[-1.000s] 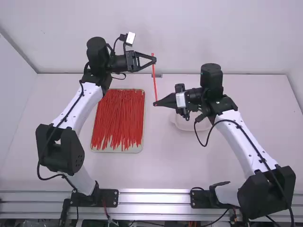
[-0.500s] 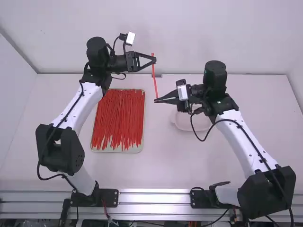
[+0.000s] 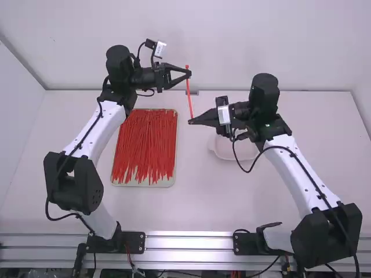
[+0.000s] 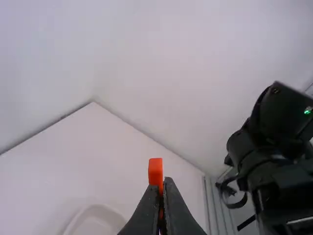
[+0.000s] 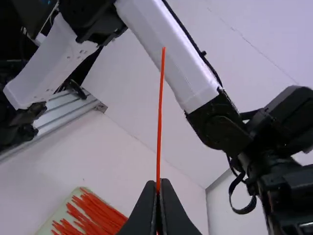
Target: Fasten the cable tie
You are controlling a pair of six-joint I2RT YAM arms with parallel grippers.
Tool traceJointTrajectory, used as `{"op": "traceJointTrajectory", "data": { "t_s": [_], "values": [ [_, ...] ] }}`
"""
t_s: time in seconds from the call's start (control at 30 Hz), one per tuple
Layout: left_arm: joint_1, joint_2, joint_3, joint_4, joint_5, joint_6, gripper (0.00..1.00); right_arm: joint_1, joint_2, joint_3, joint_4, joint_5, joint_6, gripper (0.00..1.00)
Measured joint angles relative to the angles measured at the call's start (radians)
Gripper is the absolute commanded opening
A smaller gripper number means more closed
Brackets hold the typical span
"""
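A single red cable tie (image 3: 188, 95) stands nearly upright in the air above the desk (image 3: 203, 185), held at both ends. The left claw (image 3: 186, 73) is pressed together on it near the top. From that arm's own camera, the tie's square head (image 4: 155, 170) pokes out just past the left claw's tips (image 4: 160, 183). The right claw (image 3: 192, 121) is pinching the tie's lower end. In its own camera the thin strap (image 5: 160, 112) rises straight out from the right claw's tips (image 5: 158, 182).

Down on the desk, below and to the left of the held tie, a tray (image 3: 172, 184) carries a thick heap of spare ties (image 3: 145, 145). A white dish (image 3: 223, 152) sits under the right arm.
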Motion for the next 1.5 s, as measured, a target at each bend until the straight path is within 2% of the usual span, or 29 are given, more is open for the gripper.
{"op": "traceJointTrajectory", "data": {
  "t_s": [0.13,0.27,0.33,0.47,0.6,0.73,1.0,1.27,1.5],
  "values": [
    [0.000,0.000,0.000,0.002,-0.003,0.045,0.02,0.013,0.000,-0.003,0.228,0.042,0.291,0.00],
    [0.000,0.000,0.000,0.002,-0.014,0.083,0.02,0.033,0.000,-0.003,0.366,0.154,0.597,0.00],
    [0.000,0.000,0.000,0.002,-0.022,0.101,0.02,0.043,0.000,-0.003,0.380,0.230,0.750,0.00],
    [0.000,0.000,0.000,-0.006,-0.023,0.161,0.02,0.040,0.000,-0.004,0.332,0.313,0.908,0.00],
    [0.002,0.000,0.000,-0.030,-0.030,0.245,0.02,0.020,0.000,-0.004,0.152,0.344,0.858,0.00],
    [0.002,0.000,0.000,-0.043,-0.030,0.328,0.02,0.016,0.002,-0.004,0.101,0.359,0.837,0.00],
    [0.002,0.000,0.000,-0.039,0.016,0.552,0.02,0.023,0.002,-0.021,0.106,0.370,0.994,0.00],
    [0.002,0.000,0.000,0.031,0.035,0.633,0.02,0.023,0.002,-0.049,0.126,0.384,1.170,0.00],
    [-0.008,0.000,0.000,0.066,0.043,0.694,0.02,0.023,0.002,-0.109,0.327,0.397,1.410,0.00]
  ]
}}
